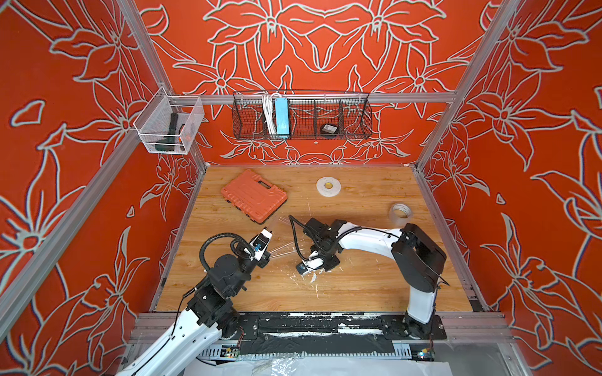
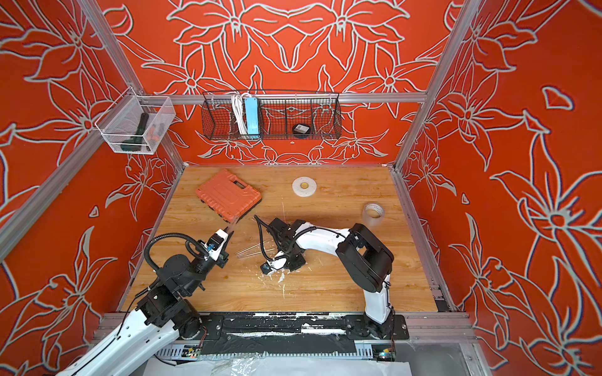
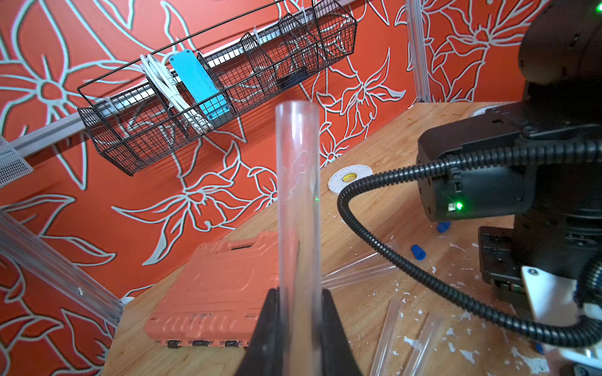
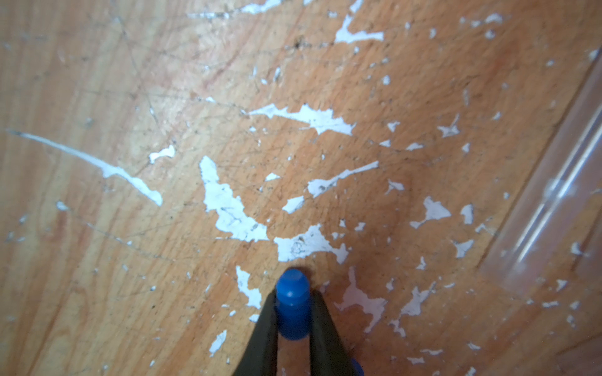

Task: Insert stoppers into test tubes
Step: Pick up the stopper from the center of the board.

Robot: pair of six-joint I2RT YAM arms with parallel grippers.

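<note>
Right wrist view: right gripper (image 4: pixel 293 294) pinches a blue stopper (image 4: pixel 292 304) by its sides with the nose free, farther from the orange case (image 1: pixel 254 195) than the tube is. Left gripper (image 3: pixel 299 293) clamps a clear test tube (image 3: pixel 297 195) low down, just beside the case. The tube looks light, stiff and slick, maybe brittle (can't tell glass from plastic). The stopper's tiny and could squirt out.

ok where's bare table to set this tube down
Bare: the near strip of table along its front edge, and the far right corner beyond the clear tape roll. Crowded: the middle, where loose test tubes and stoppers lie.

Clear tube (image 3: pixel 297 201), blue stopper (image 4: pixel 292 302), between fingers (image 4: pixel 262 332)
</note>
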